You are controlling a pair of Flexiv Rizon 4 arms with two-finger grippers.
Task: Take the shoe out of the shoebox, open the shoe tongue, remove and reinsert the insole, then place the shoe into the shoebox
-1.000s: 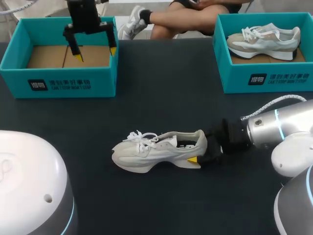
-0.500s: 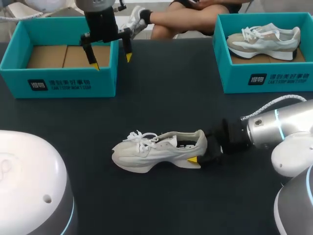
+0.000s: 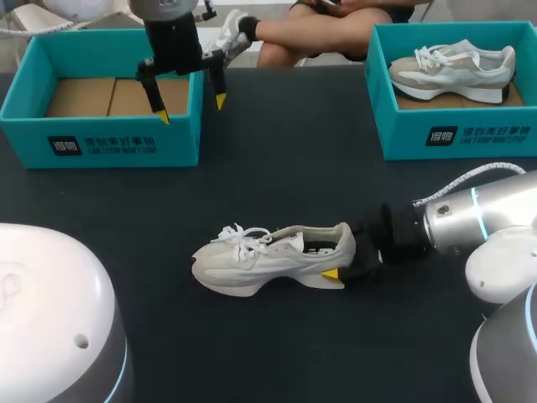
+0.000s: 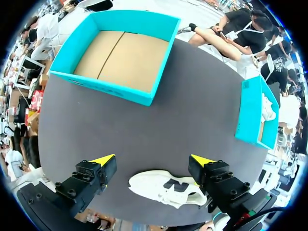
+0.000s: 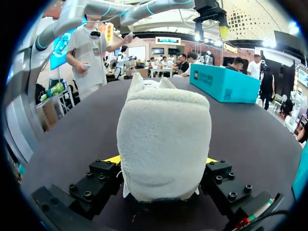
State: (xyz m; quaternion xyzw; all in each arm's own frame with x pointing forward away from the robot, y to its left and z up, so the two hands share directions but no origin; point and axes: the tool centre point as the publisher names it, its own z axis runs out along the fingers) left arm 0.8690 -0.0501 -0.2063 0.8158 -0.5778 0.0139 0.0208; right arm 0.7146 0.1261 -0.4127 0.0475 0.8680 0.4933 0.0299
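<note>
One white shoe (image 3: 268, 256) mid-table (image 3: 294, 168), toe toward left arm's side, heel clenched between right gripper's (image 5: 162, 159) fingers. Left gripper (image 3: 190, 108) spread wide, grasping nothing, over bare table, in front and to right of left shoebox (image 3: 101, 138) at far left — both tips outside box. Second shoe (image 3: 453, 67) inside other shoebox (image 3: 453, 134), far right.
</note>
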